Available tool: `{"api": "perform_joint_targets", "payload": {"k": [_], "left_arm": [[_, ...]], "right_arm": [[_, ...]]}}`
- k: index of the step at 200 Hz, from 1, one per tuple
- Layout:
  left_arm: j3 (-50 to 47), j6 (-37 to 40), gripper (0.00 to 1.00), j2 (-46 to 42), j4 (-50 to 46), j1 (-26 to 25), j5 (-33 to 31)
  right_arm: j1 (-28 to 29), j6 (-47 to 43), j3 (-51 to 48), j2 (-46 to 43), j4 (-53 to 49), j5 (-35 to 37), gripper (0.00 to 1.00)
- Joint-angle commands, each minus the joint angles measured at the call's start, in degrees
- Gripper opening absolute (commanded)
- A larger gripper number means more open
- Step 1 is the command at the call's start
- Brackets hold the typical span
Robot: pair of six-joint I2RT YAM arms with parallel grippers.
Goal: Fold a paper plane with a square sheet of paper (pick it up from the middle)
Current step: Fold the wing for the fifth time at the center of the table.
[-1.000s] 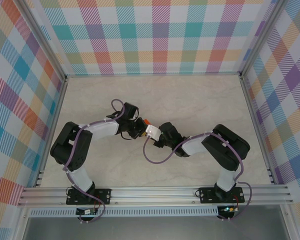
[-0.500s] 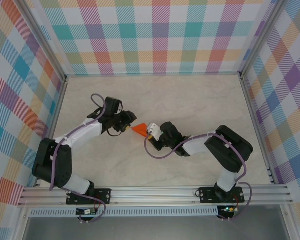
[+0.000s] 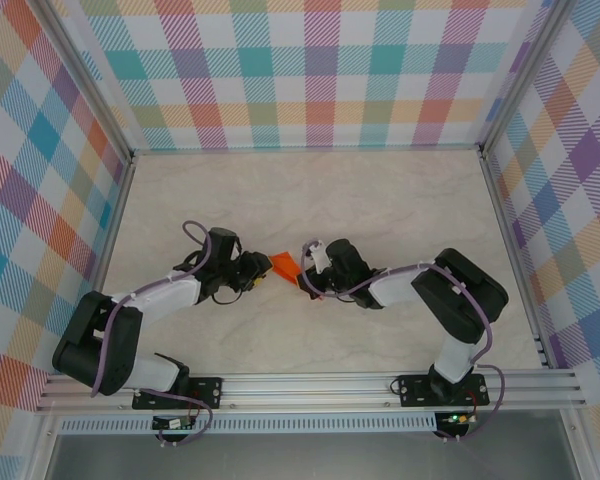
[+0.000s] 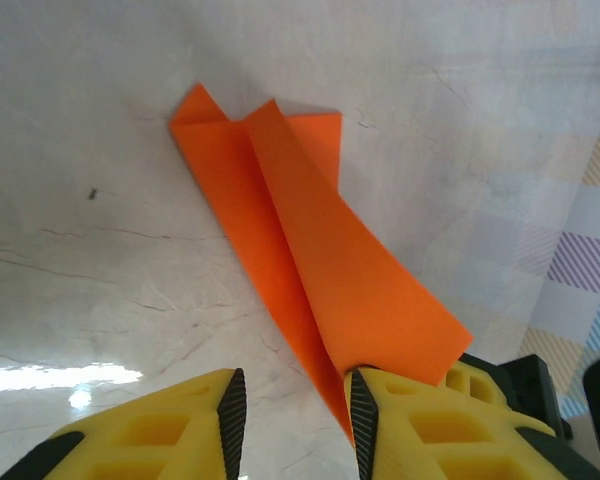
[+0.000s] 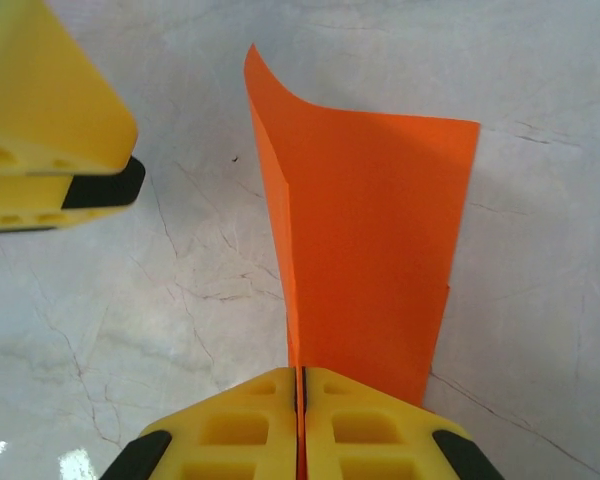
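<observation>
Two yellow fingers (image 5: 230, 440) of the right gripper (image 5: 298, 400) are pressed flat together at the bottom centre of the right wrist view. They pinch the narrow end of the paper plane (image 5: 370, 230) in the seam between them. From that pinch the orange paper widens upward. One layer curls to a point at upper centre, and the other ends in a straight edge at upper right.

In the left wrist view, the left gripper (image 4: 292, 425) sits at the bottom edge with its jaws a moderate way apart and bare table (image 4: 480, 120) showing in the gap. The plane's pointed end runs down along the inner face of the finger (image 4: 430, 420) on the right of the frame. It is not clamped, and I cannot tell whether it touches. The folded layers stretch toward the upper left and end in two small peaks. One of this gripper's fingers, with its black pad, shows at the upper left of the right wrist view, apart from the paper.

From above, the plane (image 3: 285, 265) lies at mid-frame on the pale table, between the two grippers, with checked walls (image 3: 320, 70) around.
</observation>
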Motion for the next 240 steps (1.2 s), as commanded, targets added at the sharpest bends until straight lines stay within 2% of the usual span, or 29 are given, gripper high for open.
{"api": "perform_joint_targets", "payload": {"k": [1, 127, 240], "left_arm": [[-0.53, -0.60, 0.33, 0.90, 7.83, -1.34, 2.24], [1.80, 0.19, 0.22, 9.37, 12.18, -4.22, 2.72], [2.31, 1.16, 0.16, 11.90, 13.98, -5.17, 3.16]], "right_arm": [[-1.12, 7.90, 1.02, 1.83, 1.89, -6.15, 0.08], [-4.20, 17.55, 2.99, 5.38, -1.17, -14.21, 0.09], [-6.44, 23.98, 4.92, 7.68, -3.56, -18.32, 0.09]]}}
